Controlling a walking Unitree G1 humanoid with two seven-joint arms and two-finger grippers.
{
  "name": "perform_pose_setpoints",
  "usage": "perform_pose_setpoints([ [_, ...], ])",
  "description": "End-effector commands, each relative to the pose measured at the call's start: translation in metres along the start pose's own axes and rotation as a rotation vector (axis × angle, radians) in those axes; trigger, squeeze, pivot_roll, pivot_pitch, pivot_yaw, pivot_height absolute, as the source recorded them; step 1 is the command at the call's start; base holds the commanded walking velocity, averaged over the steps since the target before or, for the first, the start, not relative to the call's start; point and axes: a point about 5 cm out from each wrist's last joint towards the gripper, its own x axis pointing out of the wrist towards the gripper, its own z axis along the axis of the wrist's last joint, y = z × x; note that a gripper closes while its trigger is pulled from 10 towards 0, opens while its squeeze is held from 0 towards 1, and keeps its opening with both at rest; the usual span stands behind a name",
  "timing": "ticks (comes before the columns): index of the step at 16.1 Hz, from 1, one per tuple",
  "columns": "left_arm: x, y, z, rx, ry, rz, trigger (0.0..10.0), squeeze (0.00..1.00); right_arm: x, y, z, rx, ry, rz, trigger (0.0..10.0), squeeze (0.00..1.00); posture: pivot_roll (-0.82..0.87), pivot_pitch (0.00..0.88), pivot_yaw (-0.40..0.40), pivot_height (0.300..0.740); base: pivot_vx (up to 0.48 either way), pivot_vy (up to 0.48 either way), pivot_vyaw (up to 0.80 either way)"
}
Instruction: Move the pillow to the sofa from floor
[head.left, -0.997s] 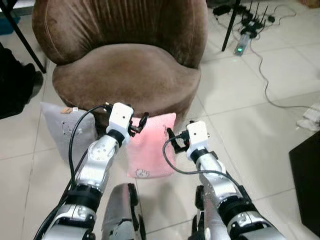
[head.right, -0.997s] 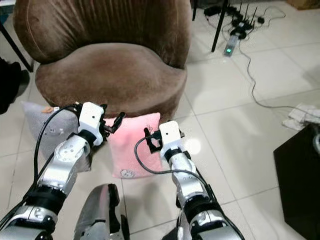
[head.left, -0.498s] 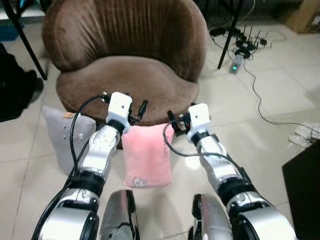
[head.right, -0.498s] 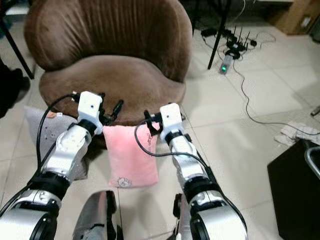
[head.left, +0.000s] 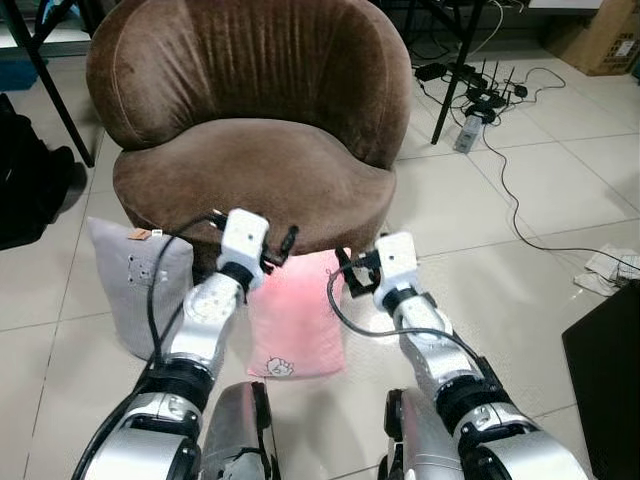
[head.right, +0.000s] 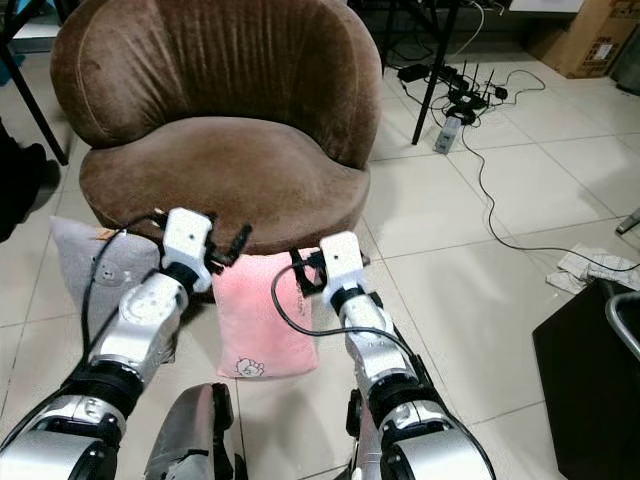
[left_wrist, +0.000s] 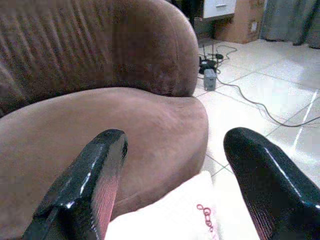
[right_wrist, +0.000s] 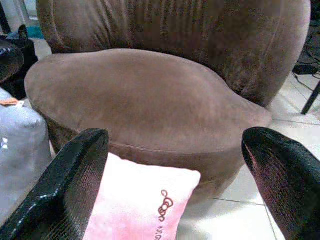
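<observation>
A pink pillow stands on the tiled floor, leaning against the base of the brown sofa chair. My left gripper is open at the pillow's top left corner. My right gripper is open at its top right corner. In the left wrist view the two black fingers spread wide over the pillow's top edge, with the sofa seat behind. The right wrist view has the pillow low between the spread fingers. Neither gripper holds anything.
A grey pillow leans on the sofa's left side. A power strip and cables lie at the back right beside a black stand leg. A black box is at the right, a dark bag at the left.
The camera has shifted and takes in more of the sofa. Both open grippers have risen a little at the pillow's top corners. The pillow has stayed put.
</observation>
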Motion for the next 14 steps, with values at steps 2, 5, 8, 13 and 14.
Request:
perform_pose_setpoints([
  [2,0.009,-0.002,0.011,0.023,-0.025,-0.033,10.0,0.00,0.005,-0.009,0.010,0.004,-0.041,-0.039,10.0,0.00,-0.05,0.000,0.030,0.597,0.000,0.000,0.00],
  [5,0.012,-0.001,0.015,0.028,-0.038,-0.039,10.0,0.00,0.008,-0.013,0.016,-0.007,-0.047,-0.042,10.0,0.00,-0.06,0.000,0.031,0.597,0.000,0.000,0.00],
  [8,0.011,0.000,0.013,0.026,-0.033,-0.032,10.0,0.00,0.007,-0.010,0.010,-0.027,-0.008,-0.022,10.0,0.00,-0.05,0.000,0.030,0.587,0.000,0.000,0.00],
  [13,0.008,0.000,0.010,0.013,-0.036,-0.016,10.0,0.00,0.005,-0.003,0.005,-0.024,0.004,0.010,10.0,0.00,-0.03,0.015,0.011,0.543,0.000,0.000,0.00],
  [14,0.008,-0.001,0.009,0.010,-0.037,-0.013,10.0,0.00,0.005,-0.002,0.004,-0.024,0.009,0.024,10.0,0.00,-0.02,0.018,0.006,0.534,0.000,0.000,0.00],
])
